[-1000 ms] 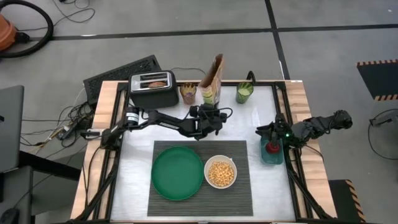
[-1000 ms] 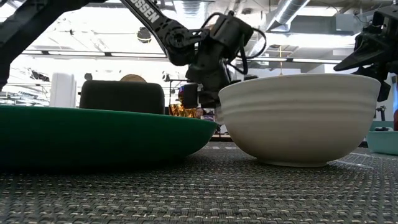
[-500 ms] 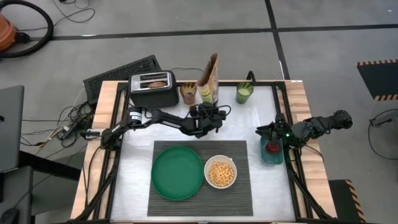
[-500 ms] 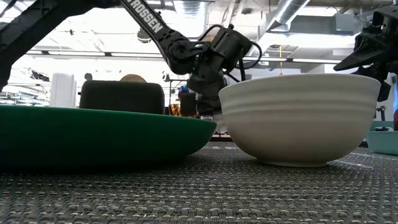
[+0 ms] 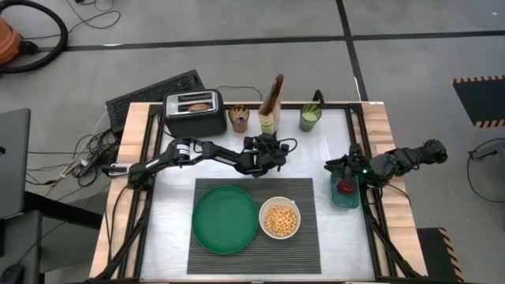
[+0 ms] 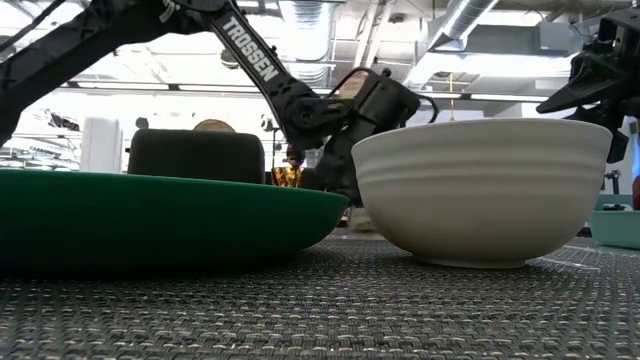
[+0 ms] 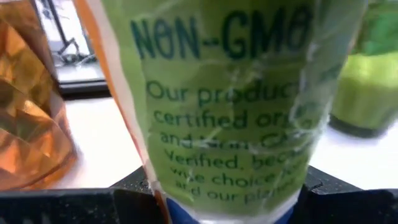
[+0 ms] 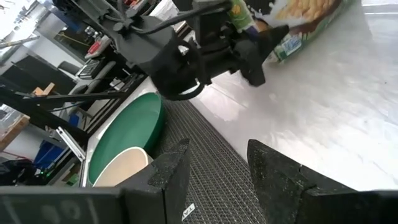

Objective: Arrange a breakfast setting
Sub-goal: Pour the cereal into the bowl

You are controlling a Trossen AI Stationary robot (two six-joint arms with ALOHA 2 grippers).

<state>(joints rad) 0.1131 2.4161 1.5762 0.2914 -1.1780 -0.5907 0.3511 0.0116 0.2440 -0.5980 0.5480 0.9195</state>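
The dark grey ribbed placemat (image 5: 304,237) lies at the table's near middle. On it sit the round green plate (image 5: 225,219) and the white bowl (image 5: 279,220), which holds yellow cereal (image 5: 280,219). My left gripper (image 5: 270,136) is shut on a green-labelled cereal bag (image 5: 271,106), which stands upright near the far edge. My right gripper (image 5: 335,167) is open and empty beside the teal dish with the apple (image 5: 345,192). The spoon and the bagel do not show plainly. My left gripper pinches the bag's lower part (image 7: 224,168) between its two fingers, one on each side. The fingers (image 7: 134,183) come level from the table's near side, pointing toward the far edge. The bag stands upright; I cannot tell whether its bottom rests on the table.
A black toaster (image 5: 195,112) stands at the far left, with a brownish piece in one slot. An amber glass (image 5: 238,118) and a green cup (image 5: 310,118) flank the bag, and a dark stick stands behind the cup. Bare tabletop lies between the placemat and these.
My left gripper has gone toward the table's far edge and down with the bag. The bag was tilted, with its broad face showing from above. It now stands upright and narrow between the glass and the cup. My right arm has kept still.
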